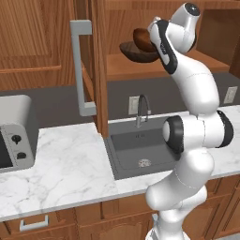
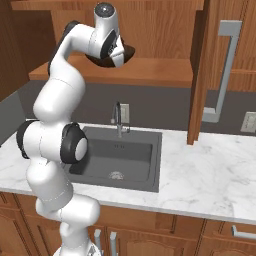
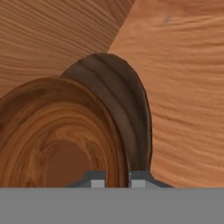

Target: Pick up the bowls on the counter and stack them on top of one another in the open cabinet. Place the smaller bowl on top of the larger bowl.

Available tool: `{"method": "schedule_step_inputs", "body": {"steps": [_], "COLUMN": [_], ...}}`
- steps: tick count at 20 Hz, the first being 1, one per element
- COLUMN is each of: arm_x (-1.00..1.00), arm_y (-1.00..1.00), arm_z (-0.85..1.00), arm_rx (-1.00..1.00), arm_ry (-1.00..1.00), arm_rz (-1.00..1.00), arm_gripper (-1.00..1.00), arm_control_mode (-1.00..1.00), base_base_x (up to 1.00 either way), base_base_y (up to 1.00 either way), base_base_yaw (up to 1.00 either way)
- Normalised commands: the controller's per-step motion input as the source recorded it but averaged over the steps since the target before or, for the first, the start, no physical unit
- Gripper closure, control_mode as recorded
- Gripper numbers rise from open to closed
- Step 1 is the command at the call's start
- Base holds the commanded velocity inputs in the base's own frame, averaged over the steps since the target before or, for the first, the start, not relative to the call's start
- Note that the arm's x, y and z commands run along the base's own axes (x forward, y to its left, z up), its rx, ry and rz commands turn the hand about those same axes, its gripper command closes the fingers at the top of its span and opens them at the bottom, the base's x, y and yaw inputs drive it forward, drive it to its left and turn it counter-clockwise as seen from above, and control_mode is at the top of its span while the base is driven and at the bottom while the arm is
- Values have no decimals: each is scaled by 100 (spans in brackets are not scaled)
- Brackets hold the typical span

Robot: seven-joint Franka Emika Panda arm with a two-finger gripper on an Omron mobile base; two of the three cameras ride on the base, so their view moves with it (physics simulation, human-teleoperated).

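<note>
1. Reddish-brown small bowl (image 3: pixel 57 135) is gripped at its rim by the hand (image 3: pixel 117 178), fingers narrow.
2. Dark large bowl (image 1: pixel 136 52) is seen on the cabinet shelf (image 1: pixel 140 68), at twelve o'clock above the sink (image 1: pixel 140 150).
3. Small bowl is held tilted just over the large one.

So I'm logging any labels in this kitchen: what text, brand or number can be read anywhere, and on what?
None can be read.
The toaster oven has two dials, with no legible markings.
The wall outlet, the smaller bowl and the larger bowl carry no text.
</note>
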Motion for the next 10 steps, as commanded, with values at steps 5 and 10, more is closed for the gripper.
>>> {"method": "schedule_step_inputs", "body": {"steps": [5, 10], "arm_x": [7, 1], "arm_y": [3, 4], "arm_z": [-15, -17], "arm_rx": [-2, -3], "arm_ry": [2, 2], "arm_rz": [3, 4], "arm_gripper": [100, 100], "arm_control_mode": [-100, -100], "base_base_x": [0, 0], "base_base_y": [0, 0], "base_base_yaw": [0, 0]}}
